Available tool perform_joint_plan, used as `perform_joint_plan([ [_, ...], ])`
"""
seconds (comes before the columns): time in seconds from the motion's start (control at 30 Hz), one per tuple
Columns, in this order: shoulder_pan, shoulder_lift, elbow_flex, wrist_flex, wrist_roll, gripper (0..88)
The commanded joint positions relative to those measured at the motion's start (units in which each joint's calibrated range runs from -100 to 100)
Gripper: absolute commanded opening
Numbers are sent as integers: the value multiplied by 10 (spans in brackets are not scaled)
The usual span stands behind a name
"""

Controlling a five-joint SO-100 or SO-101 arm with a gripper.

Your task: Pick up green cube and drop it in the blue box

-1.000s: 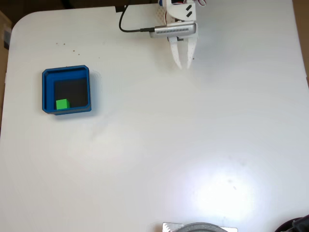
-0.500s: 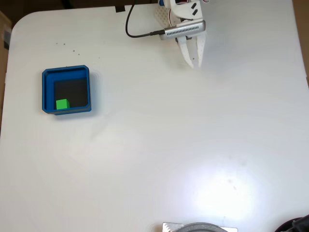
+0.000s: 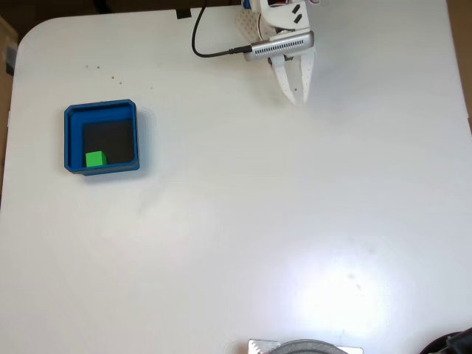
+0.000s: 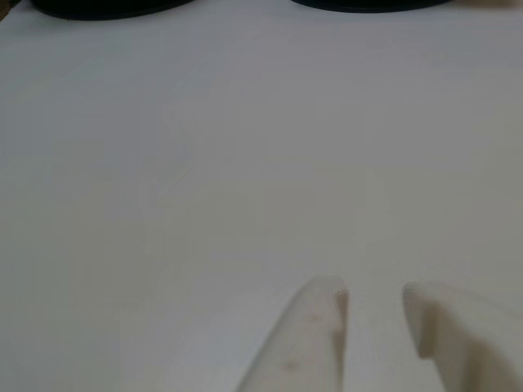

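Note:
The green cube (image 3: 94, 159) rests inside the blue box (image 3: 71, 140), in the lower left corner of its dark floor in the fixed view. The box stands at the left side of the white table. My gripper (image 3: 297, 99) hangs far from it, near the table's top edge and right of centre, with its white fingers pointing down the picture. In the other view the gripper (image 4: 372, 306) enters from the bottom edge. A narrow gap separates the two fingertips and nothing is between them.
A black cable (image 3: 210, 51) loops from the arm's base at the top edge. A grey round object (image 3: 304, 346) pokes in at the bottom edge. Dark shapes (image 4: 106, 8) lie beyond the table's far edge in the other view.
From one second ago to half a second ago the gripper swung slightly to the right near the top edge. Since then nothing has moved. The cube stays in the box.

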Motion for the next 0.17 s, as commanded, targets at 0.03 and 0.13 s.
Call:
perform_joint_plan([
  [0.03, -2, -13, 6, -13, 0, 23],
  [0.13, -2, -13, 6, -13, 0, 23],
])
